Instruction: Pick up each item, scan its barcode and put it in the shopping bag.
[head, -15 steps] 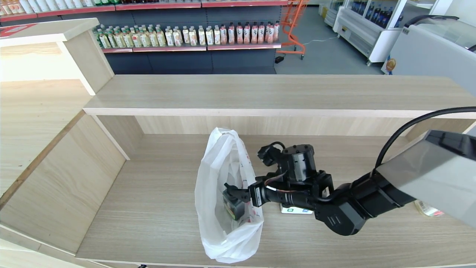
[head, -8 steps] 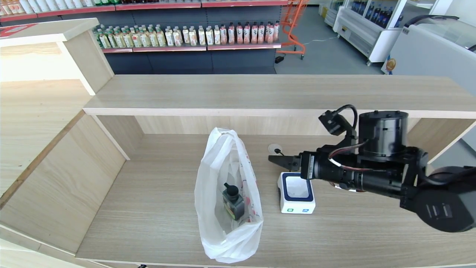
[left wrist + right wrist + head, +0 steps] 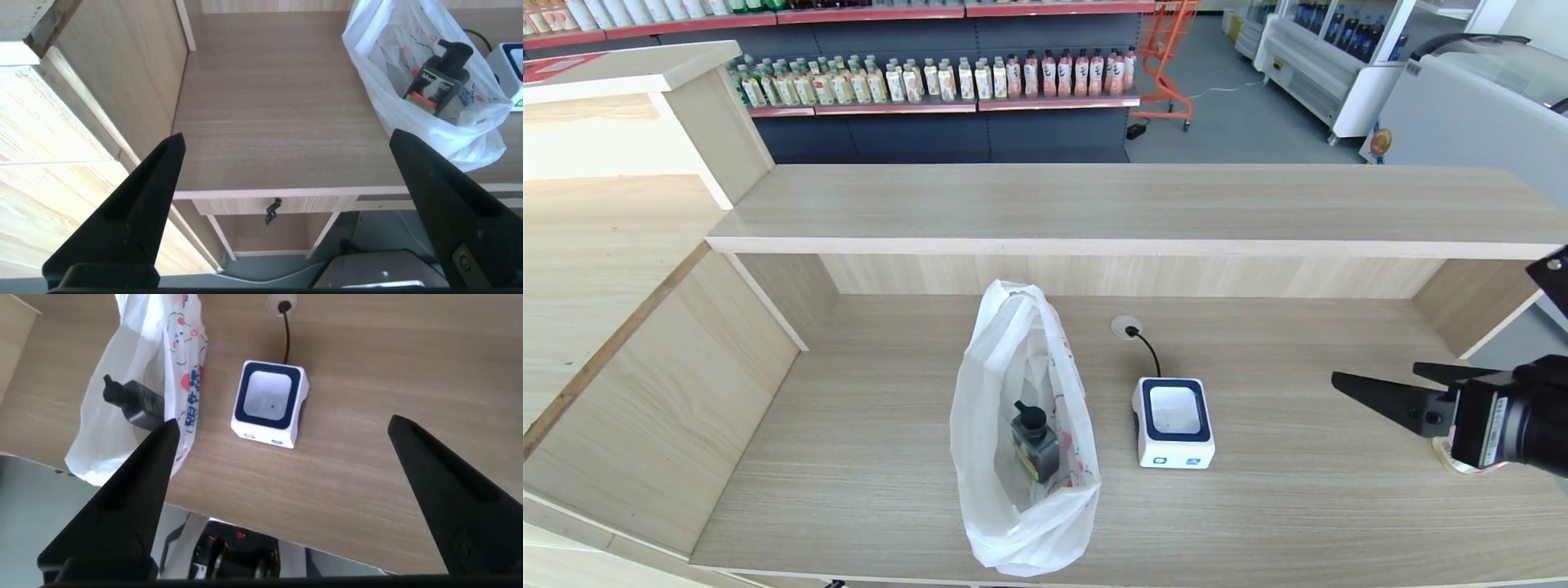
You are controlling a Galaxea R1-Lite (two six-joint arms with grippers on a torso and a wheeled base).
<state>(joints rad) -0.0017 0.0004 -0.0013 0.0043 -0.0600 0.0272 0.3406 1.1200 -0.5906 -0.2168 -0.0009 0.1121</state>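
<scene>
A white plastic shopping bag (image 3: 1005,498) stands open on the lower counter, and a dark bottle with a black pump cap (image 3: 1035,445) rests inside it. The white barcode scanner (image 3: 1174,420) with its dark window sits just right of the bag. My right gripper (image 3: 1380,377) hovers open and empty near the counter's right end, well clear of the scanner. A small pale item (image 3: 1454,461) lies partly hidden under it. In the right wrist view the bag (image 3: 176,367), bottle (image 3: 131,402) and scanner (image 3: 270,404) lie below the open right gripper (image 3: 283,425). My left gripper (image 3: 288,139) hangs open above the counter's front edge, left of the bag (image 3: 384,33).
The scanner's black cable (image 3: 1147,351) runs to a round port (image 3: 1126,328) at the back. A raised wooden shelf (image 3: 1127,204) overhangs the rear of the counter, and side walls (image 3: 670,400) close in its left end.
My right gripper let go of the dark bottle inside the bag, rose out and swung far to the right. The bottle stays in the bag.
</scene>
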